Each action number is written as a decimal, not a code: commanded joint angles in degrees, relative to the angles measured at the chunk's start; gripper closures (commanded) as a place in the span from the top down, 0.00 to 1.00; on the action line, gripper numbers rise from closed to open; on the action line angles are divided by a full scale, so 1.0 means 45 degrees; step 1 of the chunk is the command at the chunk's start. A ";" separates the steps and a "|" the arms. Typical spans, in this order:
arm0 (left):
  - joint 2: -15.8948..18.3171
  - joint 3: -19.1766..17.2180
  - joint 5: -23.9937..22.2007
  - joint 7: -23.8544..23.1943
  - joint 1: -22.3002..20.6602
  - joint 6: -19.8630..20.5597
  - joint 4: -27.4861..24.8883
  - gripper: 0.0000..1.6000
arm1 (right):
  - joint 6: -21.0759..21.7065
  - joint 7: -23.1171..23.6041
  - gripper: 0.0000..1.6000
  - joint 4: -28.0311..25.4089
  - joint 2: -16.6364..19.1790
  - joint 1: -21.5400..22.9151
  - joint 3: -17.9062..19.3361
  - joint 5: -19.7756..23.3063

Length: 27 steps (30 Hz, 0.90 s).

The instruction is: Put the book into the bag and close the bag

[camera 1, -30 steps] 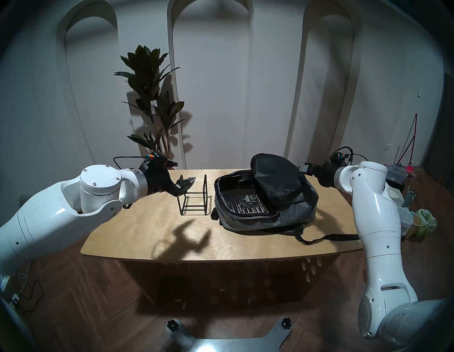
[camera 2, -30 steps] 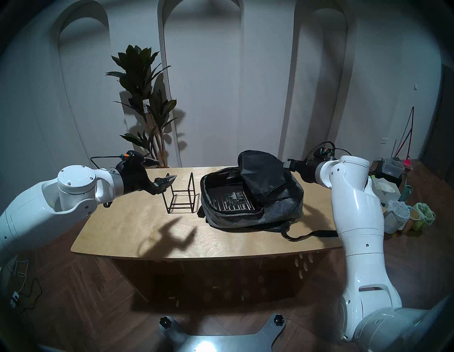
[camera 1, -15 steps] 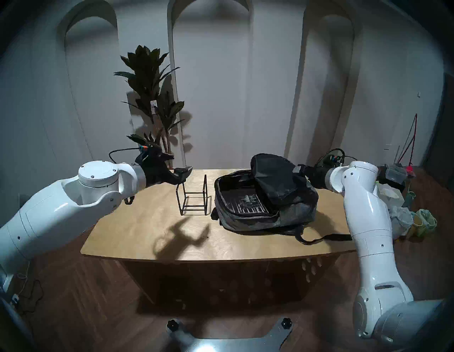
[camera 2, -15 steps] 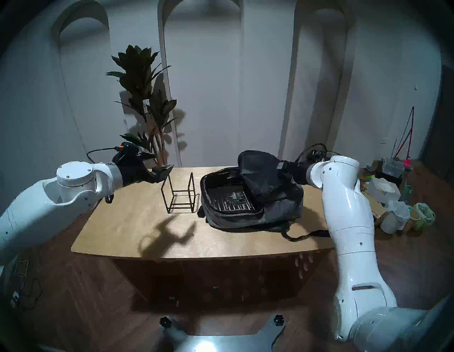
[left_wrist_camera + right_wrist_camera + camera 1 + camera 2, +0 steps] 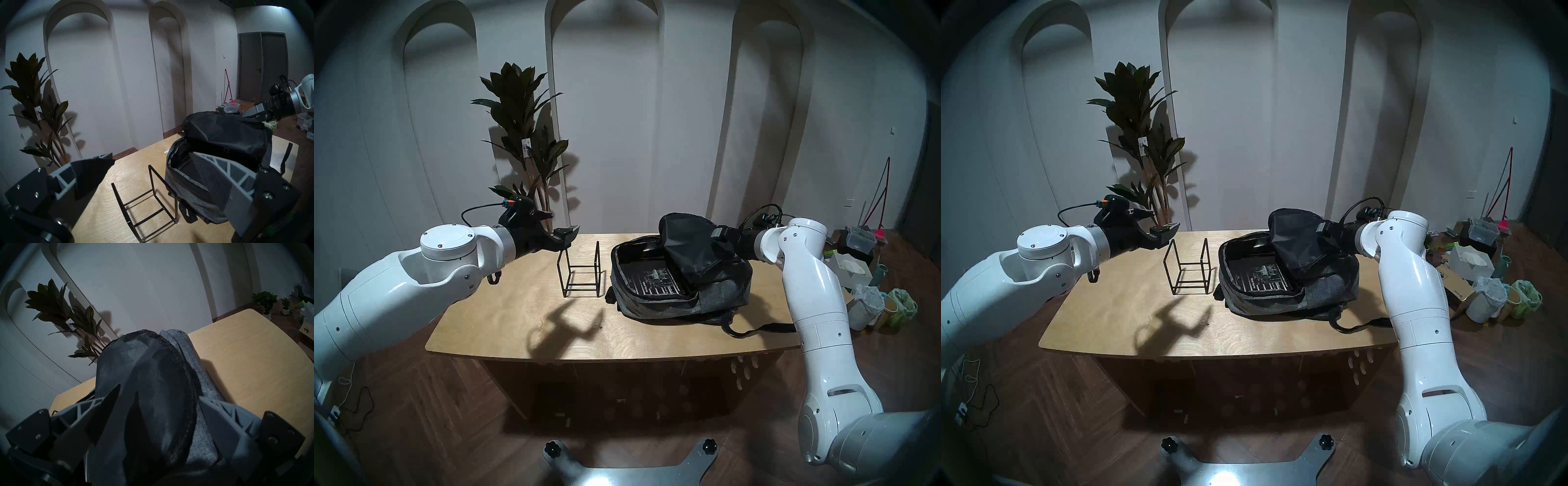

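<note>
Already we see the book (image 5: 656, 281) lying flat inside the bag (image 5: 717, 297) on the right of the counter (image 5: 517, 315); only closing is left. Our right end effector (image 5: 158, 414) is spread wide around the raised flap (image 5: 690, 244), gripping nothing; our left end effector (image 5: 560, 225) hangs released above the wire stand (image 5: 582, 275). Heather-grey weave, slack black lining, thin rigid cover, smooth pale wood.
</note>
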 commanded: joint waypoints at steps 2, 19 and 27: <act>0.0263 -0.0266 -0.0171 0.0378 0.0036 -0.0388 -0.0410 1.00 | -0.0035 -0.0847 1.00 -0.0516 0.0139 0.0399 -0.0236 0.1334; 0.0526 -0.0233 -0.0552 0.0860 0.0163 -0.0861 -0.0794 1.00 | -0.0035 -0.3306 1.00 -0.1205 0.1013 0.0697 -0.0763 0.4331; 0.0607 -0.0201 -0.0677 0.0995 0.0217 -0.1062 -0.0871 1.00 | -0.0035 -0.4671 1.00 -0.1321 0.1531 0.0873 -0.1133 0.6130</act>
